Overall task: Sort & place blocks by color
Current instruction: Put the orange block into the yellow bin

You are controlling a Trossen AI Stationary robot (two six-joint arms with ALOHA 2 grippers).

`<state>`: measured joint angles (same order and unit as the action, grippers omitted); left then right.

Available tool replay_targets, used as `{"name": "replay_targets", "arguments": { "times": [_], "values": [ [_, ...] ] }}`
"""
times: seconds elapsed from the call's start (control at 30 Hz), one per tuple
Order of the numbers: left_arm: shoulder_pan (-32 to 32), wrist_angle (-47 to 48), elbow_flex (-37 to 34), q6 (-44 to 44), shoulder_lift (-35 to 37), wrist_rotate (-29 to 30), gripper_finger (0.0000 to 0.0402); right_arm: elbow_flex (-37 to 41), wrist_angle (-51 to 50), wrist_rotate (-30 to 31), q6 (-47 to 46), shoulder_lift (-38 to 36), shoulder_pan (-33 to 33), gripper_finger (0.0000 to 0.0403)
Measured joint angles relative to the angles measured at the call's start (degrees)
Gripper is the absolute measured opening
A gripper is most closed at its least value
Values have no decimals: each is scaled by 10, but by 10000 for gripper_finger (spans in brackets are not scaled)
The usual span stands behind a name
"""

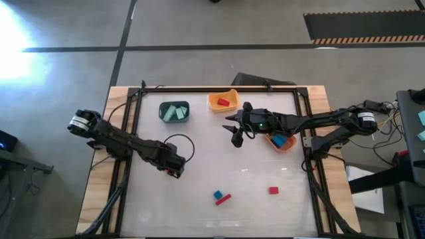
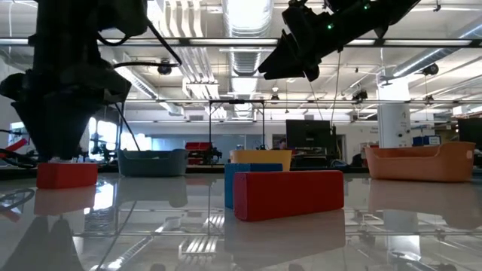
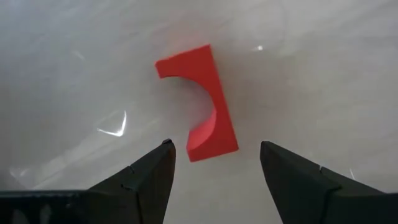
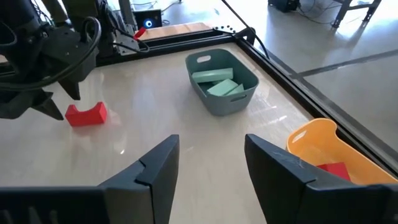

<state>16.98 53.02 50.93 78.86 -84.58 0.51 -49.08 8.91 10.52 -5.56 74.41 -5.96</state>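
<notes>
A red arch block [image 3: 198, 102] lies flat on the table at the left. My left gripper [image 3: 216, 145] hangs above it, open and pointing down, its fingertips on either side of the arch's near end without touching it. The high view shows that gripper [image 1: 176, 170] left of centre. My right gripper [image 1: 236, 135] is held high near the bins, open, with nothing between its fingers [image 4: 158, 165]. A blue block [image 1: 218, 194], a red bar [image 1: 224, 199] and a red block [image 1: 273, 190] rest on the table near the front edge.
A dark teal bin [image 1: 174, 111] holding mint blocks and a yellow-orange bin [image 1: 222, 101] holding a red block stand at the far side. An orange bin [image 1: 282, 141] with a blue block sits under the right arm. A black frame [image 1: 307, 133] edges the table.
</notes>
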Motion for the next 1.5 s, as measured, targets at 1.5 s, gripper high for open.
{"name": "replay_targets", "arguments": {
  "times": [1.5],
  "values": [
    [8,-144,-1,-149,-36,139,69,31,8,-1,-1,0,1,173]
  ]
}}
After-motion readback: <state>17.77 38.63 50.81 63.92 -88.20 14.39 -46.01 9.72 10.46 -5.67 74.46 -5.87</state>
